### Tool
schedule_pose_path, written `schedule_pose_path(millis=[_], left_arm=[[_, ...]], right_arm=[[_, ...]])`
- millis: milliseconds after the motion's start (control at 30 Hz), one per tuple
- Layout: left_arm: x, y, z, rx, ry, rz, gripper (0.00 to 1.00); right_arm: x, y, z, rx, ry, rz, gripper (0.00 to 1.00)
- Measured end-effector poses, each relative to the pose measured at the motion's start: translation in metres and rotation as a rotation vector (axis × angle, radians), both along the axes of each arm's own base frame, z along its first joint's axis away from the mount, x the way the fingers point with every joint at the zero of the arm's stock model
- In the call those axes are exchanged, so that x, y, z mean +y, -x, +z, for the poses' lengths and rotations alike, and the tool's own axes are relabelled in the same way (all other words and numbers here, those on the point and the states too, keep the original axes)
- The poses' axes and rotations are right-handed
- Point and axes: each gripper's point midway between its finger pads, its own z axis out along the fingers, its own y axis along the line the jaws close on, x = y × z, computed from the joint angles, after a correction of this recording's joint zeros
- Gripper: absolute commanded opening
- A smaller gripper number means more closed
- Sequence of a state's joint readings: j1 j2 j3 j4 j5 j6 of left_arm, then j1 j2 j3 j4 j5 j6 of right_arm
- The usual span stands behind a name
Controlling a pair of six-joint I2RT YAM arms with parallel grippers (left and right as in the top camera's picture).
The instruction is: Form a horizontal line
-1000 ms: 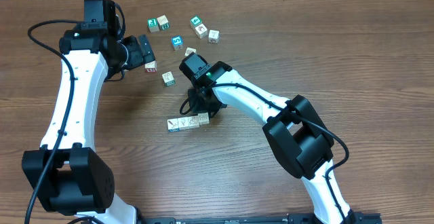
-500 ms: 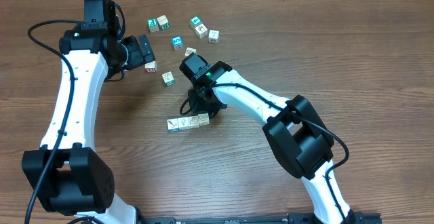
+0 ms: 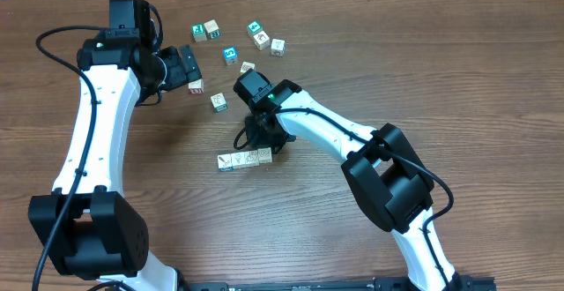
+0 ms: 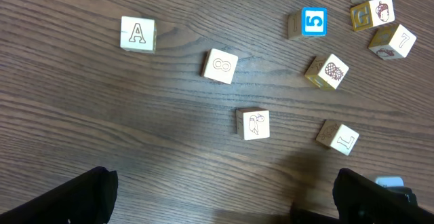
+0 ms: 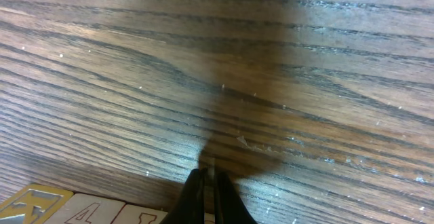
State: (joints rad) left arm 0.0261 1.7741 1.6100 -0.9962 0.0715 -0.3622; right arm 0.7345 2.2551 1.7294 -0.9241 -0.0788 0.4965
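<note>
The horizontal line (image 3: 245,159) is a short row of pale cubes touching side by side, left of the table's centre. Its top faces show at the bottom left of the right wrist view, where the horizontal line (image 5: 95,210) lies just beside my fingertips. My right gripper (image 3: 262,144) points down at the row's right end. The right gripper (image 5: 209,178) is shut with nothing between its fingers. My left gripper (image 3: 189,67) hovers at the back left, apart from the row. The left gripper (image 4: 230,203) is open wide over bare wood, holding nothing.
Loose cubes lie scattered at the back: a green one (image 3: 200,33), a blue one (image 3: 230,55), a pale one (image 3: 218,102) and several more. In the left wrist view an "A" cube (image 4: 137,33), an owl cube (image 4: 253,124) and an "L" cube (image 4: 338,137) lie ahead.
</note>
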Motion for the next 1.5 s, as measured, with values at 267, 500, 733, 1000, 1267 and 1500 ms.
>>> schedule_pose_path(millis=[267, 500, 733, 1000, 1267, 1500], left_arm=[[0.0, 0.0, 0.0, 0.0, 0.0, 0.0, 1.0], [0.0, 0.0, 0.0, 0.0, 0.0, 0.0, 1.0], [0.0, 0.0, 0.0, 0.0, 0.0, 0.0, 1.0], [0.0, 0.0, 0.0, 0.0, 0.0, 0.0, 1.0], [0.0, 0.0, 0.0, 0.0, 0.0, 0.0, 1.0], [0.0, 0.0, 0.0, 0.0, 0.0, 0.0, 0.99]], right_arm=[[0.0, 0.001, 0.0, 0.003, -0.002, 0.001, 0.04], [0.0, 0.001, 0.0, 0.006, 0.0, 0.0, 0.04], [0.001, 0.003, 0.0, 0.014, -0.01, 0.003, 0.04], [0.002, 0.003, 0.0, 0.018, -0.013, 0.004, 0.04], [0.005, -0.002, 0.001, -0.004, -0.023, 0.003, 0.04], [0.003, -0.014, 0.002, -0.065, -0.003, -0.01, 0.04]])
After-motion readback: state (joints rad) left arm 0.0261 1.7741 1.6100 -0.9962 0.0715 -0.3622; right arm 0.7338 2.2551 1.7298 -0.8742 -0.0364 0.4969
